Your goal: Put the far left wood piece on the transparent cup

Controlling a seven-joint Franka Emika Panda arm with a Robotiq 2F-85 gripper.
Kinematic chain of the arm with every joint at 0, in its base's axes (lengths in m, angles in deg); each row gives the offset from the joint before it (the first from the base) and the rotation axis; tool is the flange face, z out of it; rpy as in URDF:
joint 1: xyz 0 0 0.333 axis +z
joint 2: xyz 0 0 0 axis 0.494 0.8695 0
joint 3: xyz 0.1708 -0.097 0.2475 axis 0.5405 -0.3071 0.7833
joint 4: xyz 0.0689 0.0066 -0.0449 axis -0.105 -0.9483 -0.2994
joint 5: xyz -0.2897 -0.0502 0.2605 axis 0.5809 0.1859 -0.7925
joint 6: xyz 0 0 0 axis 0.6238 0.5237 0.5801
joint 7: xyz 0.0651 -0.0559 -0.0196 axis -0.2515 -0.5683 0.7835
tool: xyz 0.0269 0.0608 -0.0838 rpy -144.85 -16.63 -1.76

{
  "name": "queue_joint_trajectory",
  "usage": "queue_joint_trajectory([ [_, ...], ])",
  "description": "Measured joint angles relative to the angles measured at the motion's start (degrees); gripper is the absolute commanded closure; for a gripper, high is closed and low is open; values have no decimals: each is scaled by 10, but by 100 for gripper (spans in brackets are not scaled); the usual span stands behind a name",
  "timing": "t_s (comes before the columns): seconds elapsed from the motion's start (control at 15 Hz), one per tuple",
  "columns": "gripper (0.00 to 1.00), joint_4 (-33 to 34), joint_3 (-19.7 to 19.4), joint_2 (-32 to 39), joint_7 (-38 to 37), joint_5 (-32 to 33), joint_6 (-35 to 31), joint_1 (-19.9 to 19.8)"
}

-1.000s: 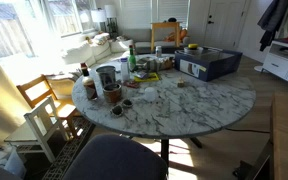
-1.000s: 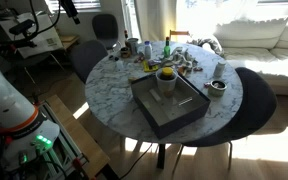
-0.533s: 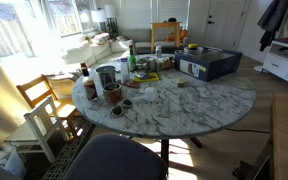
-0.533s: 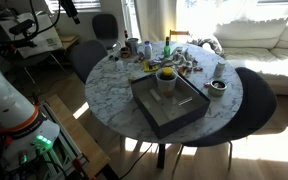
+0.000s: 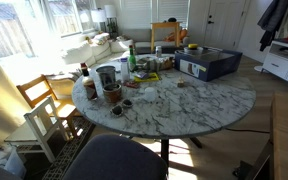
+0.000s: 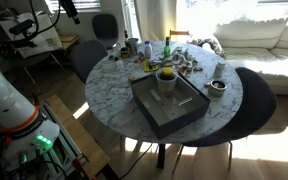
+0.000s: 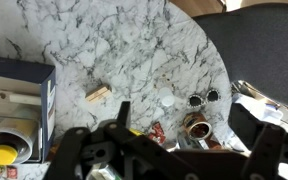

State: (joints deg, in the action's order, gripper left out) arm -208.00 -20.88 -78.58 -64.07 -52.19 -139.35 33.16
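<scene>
In the wrist view a small light wood piece (image 7: 99, 95) lies flat on the marble table (image 7: 134, 40), just right of a dark box (image 7: 19, 85). It also shows in an exterior view (image 5: 181, 84) as a small pale piece. A clear cup with brownish contents (image 7: 197, 127) stands near the table edge; it also shows in an exterior view (image 5: 112, 94). My gripper (image 7: 191, 115) hangs high above the table, open and empty, its dark fingers framing the cup from above. The gripper shows in only one exterior view.
The dark box (image 6: 169, 100) holds a cup with a yellow object (image 6: 166, 73). Bottles, cups and clutter (image 5: 139, 65) crowd one side of the table. Two small dark ringed lids (image 7: 203, 98) and a white disc (image 7: 168, 101) lie near the cup. Chairs (image 5: 44, 105) surround the table.
</scene>
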Motion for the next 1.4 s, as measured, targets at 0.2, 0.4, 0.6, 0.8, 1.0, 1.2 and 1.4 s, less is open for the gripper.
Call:
queue_joint_trajectory([
  [0.2,0,0,-2,4,-1,11,0,-11],
  [0.4,0,-3,-24,28,17,43,18,-42],
  [0.6,0,-4,-60,78,82,68,28,-56],
  [0.8,0,-4,-81,143,165,107,6,-58],
  [1.0,0,2,-82,214,203,175,-57,-60],
  [1.2,0,19,-82,286,206,254,-119,-67],
  [1.4,0,38,-82,319,206,271,-127,-69],
])
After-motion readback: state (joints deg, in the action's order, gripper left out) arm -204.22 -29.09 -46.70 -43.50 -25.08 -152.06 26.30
